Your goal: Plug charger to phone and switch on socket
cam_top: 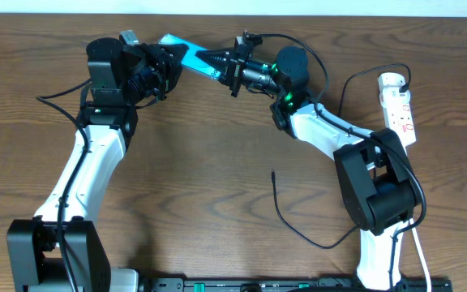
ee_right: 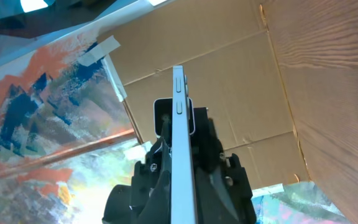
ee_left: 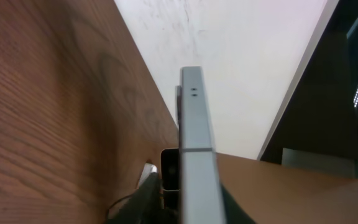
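Looking down from overhead, I saw the phone (cam_top: pixel 181 50) near the far edge of the wooden table (cam_top: pixel 217 162), caught between both arms with its cyan screen showing. The left gripper (cam_top: pixel 167 58) was closing around the phone's left end. In the left wrist view the phone (ee_left: pixel 194 143) ran edge-on straight between that gripper's (ee_left: pixel 188 200) dark fingers (ee_left: pixel 143 190). The right gripper (cam_top: pixel 211 62) was clenched on the opposite end, and its own camera showed the phone's (ee_right: pixel 179 155) thin side, buttons visible, pinched in the right gripper (ee_right: pixel 182 169). The charger (cam_top: pixel 286 212) lay loose on the table in front of the right arm, well apart from the phone. The socket (cam_top: pixel 400 104) sat at the table's right side.
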{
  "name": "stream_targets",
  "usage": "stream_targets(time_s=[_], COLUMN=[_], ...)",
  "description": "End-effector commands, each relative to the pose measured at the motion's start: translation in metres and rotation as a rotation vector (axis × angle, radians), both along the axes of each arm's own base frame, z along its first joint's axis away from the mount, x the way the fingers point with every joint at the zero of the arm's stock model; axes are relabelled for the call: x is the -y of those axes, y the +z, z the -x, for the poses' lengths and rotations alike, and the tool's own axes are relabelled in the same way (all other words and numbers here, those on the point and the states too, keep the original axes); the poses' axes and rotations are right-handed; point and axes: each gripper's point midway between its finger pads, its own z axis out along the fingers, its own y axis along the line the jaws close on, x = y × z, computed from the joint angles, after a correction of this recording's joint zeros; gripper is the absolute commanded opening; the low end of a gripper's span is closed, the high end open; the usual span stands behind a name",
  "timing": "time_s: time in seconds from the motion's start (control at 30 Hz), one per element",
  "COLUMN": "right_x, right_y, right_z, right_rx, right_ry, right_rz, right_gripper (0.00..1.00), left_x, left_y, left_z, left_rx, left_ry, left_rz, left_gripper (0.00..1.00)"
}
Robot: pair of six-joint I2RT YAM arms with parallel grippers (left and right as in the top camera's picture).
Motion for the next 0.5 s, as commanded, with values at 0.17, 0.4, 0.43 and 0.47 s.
stream_targets(time_s=[0.17,0.4,0.43,0.47], right_x=[-0.0002,-0.0028,-0.0027,-0.0027], right_y=[0.0086,0.0085,0.0084,0.0084], right_z=[-0.0016,0.001,0.001,0.0013], right_rx=[0.046,0.064,0.064,0.069], right_ry=[-0.015,-0.007,-0.007,-0.006], right_rz=[-0.008,-0.002,-0.001,0.0], right_gripper=[0.02,0.02,0.02,0.01], left_x=[-0.0016,-0.0016,-0.0016,-0.0016], left_y=[0.011,0.011,0.011,0.011], left_z=[0.0009,0.001,0.001,0.001], left_rx=[0.031,0.031,0.031,0.031], left_ry=[0.0,-0.001,-0.001,-0.001], left_rz=[-0.003,-0.004,-0.004,-0.004], left_gripper=[0.08,0.07,0.07,0.07])
